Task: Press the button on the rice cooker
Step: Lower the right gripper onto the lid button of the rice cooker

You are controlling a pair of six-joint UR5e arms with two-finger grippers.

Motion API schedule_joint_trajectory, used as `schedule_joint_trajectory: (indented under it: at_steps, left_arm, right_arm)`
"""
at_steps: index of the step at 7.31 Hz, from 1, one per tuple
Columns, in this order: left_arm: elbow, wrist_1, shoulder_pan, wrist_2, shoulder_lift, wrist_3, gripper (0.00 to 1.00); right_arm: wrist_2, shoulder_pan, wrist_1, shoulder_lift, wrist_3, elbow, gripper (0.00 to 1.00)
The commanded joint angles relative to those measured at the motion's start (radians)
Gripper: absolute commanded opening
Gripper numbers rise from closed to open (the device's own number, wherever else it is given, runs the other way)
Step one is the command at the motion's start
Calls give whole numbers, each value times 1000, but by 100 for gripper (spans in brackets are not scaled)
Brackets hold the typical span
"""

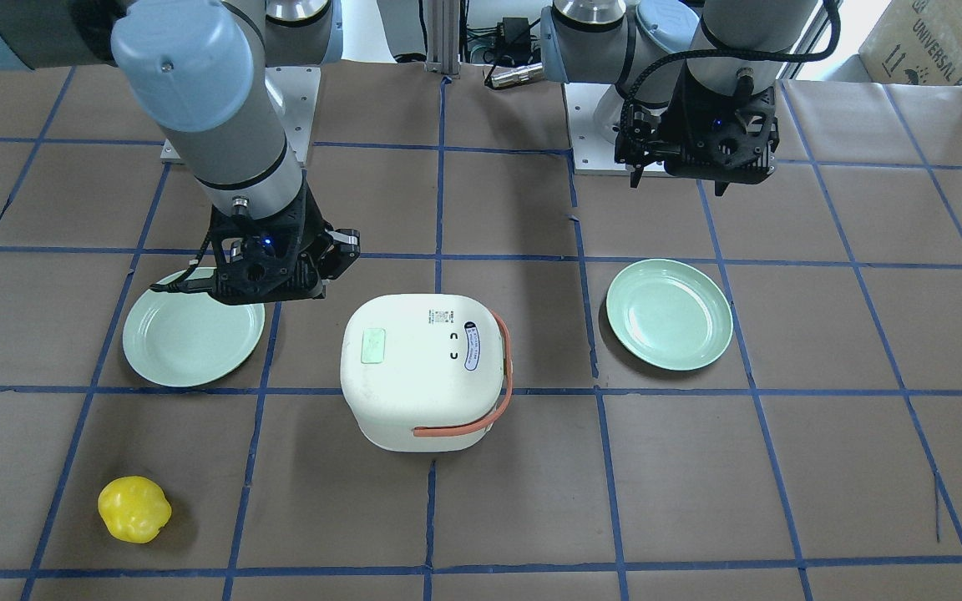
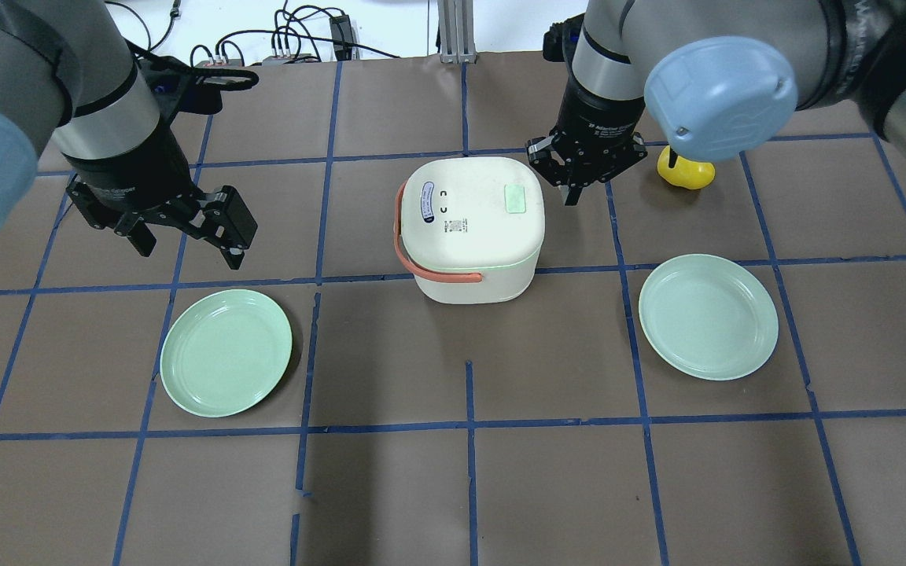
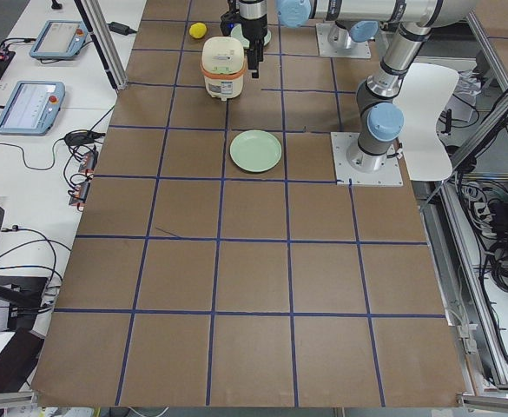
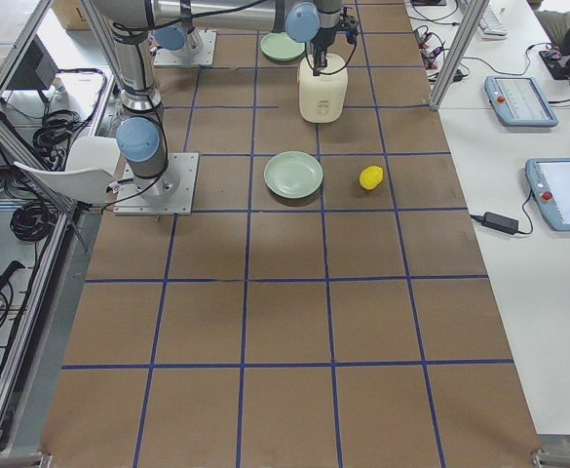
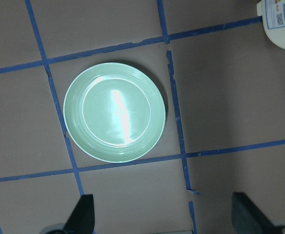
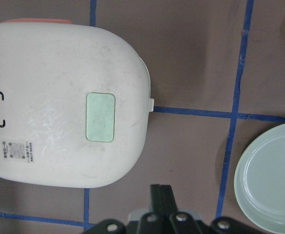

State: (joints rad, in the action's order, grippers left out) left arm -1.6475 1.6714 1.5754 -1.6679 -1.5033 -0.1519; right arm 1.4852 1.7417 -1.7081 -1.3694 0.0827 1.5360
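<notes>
Holds R end effector [image 6: 161,191] clenched beside cooker [image 6: 59,73] to poke button [image 6: 100,117]; parks L end effector [image 2: 189,245] released nr plate [image 2: 225,354]

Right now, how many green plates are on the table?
2. The left plate sits on the robot's left of the rice cooker, the right plate on its right, both apart from it. No others show; none seems hidden.
</notes>
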Motion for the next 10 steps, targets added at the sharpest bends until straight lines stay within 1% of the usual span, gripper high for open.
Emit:
schedule_joint_trajectory:
  at_steps: [1, 3, 5, 8, 10]
  left_arm:
    - [0, 1, 0, 0, -1, 2, 100]
    - [0, 1, 0, 0, -1, 0, 100]
    - [0, 1, 0, 0, 0, 0, 100]
    - [0, 1, 0, -1, 0, 0, 100]
    - [0, 1, 0, 0, 0, 0, 100]
  right_arm:
    - [1, 24, -11, 29, 19, 1, 6]
    - [4, 35, -60, 61, 19, -7, 6]
    - [6, 52, -62, 93, 19, -31, 6]
    - [7, 61, -62, 102, 19, -37, 6]
    - [30, 90, -54, 142, 19, -86, 6]
